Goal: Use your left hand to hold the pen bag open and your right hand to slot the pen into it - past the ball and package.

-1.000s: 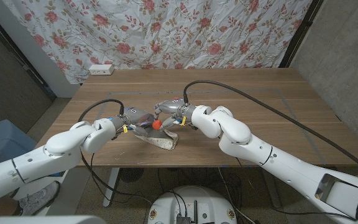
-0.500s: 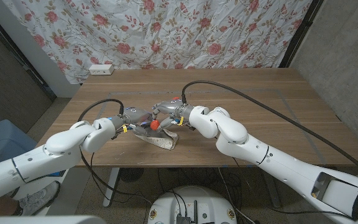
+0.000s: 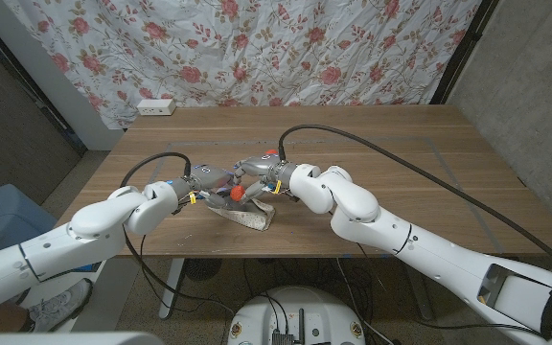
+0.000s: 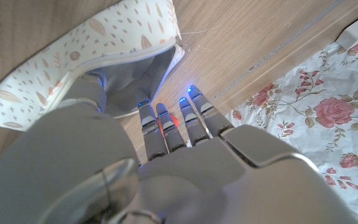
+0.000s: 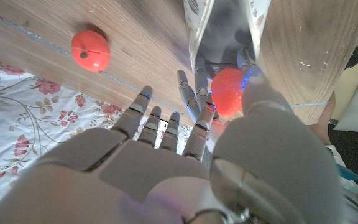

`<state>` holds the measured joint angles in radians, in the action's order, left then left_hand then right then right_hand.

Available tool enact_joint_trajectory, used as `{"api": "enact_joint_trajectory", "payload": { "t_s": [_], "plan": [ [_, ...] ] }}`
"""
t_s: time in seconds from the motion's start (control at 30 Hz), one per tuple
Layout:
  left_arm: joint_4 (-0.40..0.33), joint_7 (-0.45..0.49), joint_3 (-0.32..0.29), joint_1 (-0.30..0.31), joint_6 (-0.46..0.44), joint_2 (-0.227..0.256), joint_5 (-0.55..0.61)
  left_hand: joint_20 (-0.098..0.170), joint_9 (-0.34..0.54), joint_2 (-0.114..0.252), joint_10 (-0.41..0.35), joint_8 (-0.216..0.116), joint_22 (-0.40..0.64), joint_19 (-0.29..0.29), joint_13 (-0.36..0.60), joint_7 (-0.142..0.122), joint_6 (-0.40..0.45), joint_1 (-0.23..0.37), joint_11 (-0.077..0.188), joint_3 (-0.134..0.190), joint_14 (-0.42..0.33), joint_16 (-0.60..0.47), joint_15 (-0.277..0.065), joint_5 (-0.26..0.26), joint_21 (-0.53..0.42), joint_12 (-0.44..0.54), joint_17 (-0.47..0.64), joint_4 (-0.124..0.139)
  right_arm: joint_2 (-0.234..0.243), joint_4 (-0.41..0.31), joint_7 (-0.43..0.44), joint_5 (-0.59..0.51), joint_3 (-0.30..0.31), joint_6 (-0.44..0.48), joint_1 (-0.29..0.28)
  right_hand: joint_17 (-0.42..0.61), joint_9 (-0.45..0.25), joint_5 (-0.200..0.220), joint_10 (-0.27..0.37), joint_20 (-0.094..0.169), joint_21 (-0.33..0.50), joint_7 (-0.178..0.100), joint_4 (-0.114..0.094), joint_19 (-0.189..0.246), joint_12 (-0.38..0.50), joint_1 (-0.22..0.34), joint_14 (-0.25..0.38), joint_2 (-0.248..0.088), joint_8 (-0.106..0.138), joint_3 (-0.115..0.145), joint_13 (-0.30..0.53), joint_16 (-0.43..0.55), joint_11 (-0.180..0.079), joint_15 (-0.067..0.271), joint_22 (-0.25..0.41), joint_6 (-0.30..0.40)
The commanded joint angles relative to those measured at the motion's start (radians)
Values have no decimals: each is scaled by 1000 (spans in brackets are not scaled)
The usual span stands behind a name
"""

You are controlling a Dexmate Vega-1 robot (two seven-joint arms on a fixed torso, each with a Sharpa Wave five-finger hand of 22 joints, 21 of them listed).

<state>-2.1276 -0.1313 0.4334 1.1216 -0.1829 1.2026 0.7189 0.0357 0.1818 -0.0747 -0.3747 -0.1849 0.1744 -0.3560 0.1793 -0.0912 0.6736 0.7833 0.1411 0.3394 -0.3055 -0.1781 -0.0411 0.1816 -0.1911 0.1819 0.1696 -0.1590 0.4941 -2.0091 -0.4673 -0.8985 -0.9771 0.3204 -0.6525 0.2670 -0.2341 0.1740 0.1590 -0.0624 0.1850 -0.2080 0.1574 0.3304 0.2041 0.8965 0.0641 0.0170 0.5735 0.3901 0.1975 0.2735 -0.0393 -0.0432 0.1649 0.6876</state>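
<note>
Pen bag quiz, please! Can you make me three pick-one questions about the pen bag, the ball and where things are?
1. Where is the pen bag?
A. Near the table's front edge, between the robot's hands
B. Against the flowery curtain
C. On the floor

2. What colour is the ball?
A. Blue
B. Green
C. Red

3. How is the pen bag right now?
A. Zipped shut
B. Open
C. Rolled up

Answers:
1. A: in the head view the pen bag lies by the front edge of the table, with the left hand and right hand at it.
2. C: the ball is plainly red.
3. B: the left wrist view shows its mouth gaping wide.
</note>
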Motion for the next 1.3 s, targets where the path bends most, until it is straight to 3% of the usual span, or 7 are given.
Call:
{"api": "enact_joint_trajectory", "payload": {
  "t_s": [0.03,0.43,1.3],
  "plan": [
    [1,14,-1,6,-2,0,7,-2,-1,12,-2,-5,2,3,3,-2,1,-2,-4,-3,2,-4,-64,3,-5,9,2,1,-7,9,5,0,-15,10,11,4,-2,5,-11,-3,1,-13,1,-3,-6,2,-11,3,-2,0,4,-5,4,-4,3,16],
    [9,13,-1,2,0,-4,2,-1,-1,13,-3,-5,2,3,3,-2,2,-3,-4,-5,1,-5,-64,3,-5,10,2,1,-15,26,4,11,-21,13,25,3,3,9,-21,-6,1,-12,6,-6,-8,4,-14,22,-20,-9,4,-9,10,-9,3,-18],
    [43,21,13,-25,27,-19,-3,-1,-1,16,-5,-6,2,3,3,-7,6,-7,-6,-8,0,-5,-63,2,-5,10,2,2,-18,42,-22,56,-36,22,62,1,22,21,-53,-8,1,-10,2,-11,-13,-1,-29,50,-92,-29,5,-19,36,-26,3,-156]
  ]
}}
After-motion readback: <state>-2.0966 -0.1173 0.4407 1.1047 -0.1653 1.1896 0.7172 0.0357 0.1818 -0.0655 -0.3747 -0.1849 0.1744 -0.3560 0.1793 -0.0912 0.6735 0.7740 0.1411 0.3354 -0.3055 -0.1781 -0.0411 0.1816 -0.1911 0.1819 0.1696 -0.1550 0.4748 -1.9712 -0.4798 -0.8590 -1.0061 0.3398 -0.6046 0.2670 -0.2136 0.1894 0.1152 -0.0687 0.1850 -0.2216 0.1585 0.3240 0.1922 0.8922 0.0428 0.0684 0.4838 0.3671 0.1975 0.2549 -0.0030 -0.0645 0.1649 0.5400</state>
